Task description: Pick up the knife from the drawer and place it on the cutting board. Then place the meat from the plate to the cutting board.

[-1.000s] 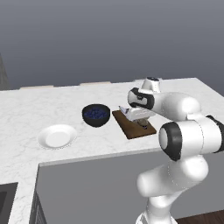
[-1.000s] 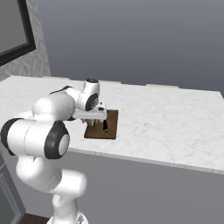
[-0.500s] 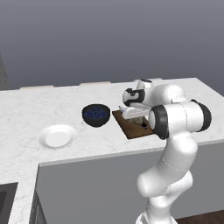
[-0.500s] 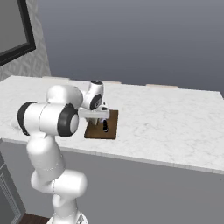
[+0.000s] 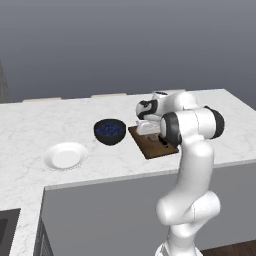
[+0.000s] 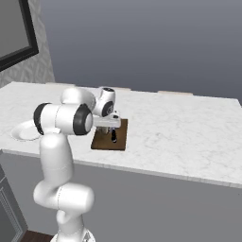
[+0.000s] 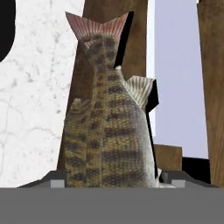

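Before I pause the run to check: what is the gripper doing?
Gripper: closed on the meat, over the cutting board.

One plate (image 5: 65, 155), white and round, sits at the left of the left base view. One bowl (image 5: 110, 131), dark blue, lies near the centre. One board (image 5: 150, 145), brown, is just right of the bowl (the arm covers part of it). One table (image 5: 40, 125) carries all three. One meat (image 7: 107, 131), a scaled fish with a pink tail, stands at the centre of the hand view. One knife (image 7: 177, 87) blade, pale, lies at its right.
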Robot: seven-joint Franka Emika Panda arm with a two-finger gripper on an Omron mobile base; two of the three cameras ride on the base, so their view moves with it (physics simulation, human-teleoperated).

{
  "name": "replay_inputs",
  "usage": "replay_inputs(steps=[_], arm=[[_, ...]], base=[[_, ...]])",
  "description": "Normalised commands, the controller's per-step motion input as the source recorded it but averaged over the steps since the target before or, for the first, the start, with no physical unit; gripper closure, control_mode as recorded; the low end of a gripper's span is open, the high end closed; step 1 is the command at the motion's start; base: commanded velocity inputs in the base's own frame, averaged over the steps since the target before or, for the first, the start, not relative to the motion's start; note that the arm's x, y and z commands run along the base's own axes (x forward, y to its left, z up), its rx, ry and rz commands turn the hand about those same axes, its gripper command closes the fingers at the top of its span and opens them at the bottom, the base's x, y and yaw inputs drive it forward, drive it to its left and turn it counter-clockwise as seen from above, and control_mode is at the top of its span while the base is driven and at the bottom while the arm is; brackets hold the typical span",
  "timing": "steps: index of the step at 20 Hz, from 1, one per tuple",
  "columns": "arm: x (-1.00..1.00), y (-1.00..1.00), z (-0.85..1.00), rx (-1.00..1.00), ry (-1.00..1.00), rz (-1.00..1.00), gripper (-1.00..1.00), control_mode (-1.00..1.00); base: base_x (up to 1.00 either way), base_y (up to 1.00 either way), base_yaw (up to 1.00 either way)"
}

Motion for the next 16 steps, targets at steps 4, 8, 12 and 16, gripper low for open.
replay_inputs(steps=[4,8,12,16], arm=[[0.43,0.02,-0.41,0.00,0.10,0.00,-1.00,-1.00],[0.23,0.00,-0.24,0.00,0.04,0.00,-1.00,-1.00],[-0.20,0.00,0.14,-0.11,-0.06,0.00,-1.00,-1.00],[-0.57,0.00,0.46,-0.15,-0.09,0.03,-1.00,-1.00]], base=[[0.00,0.00,0.00],[0.00,0.00,0.00],[0.00,0.00,0.00],[0.00,0.00,0.00]])
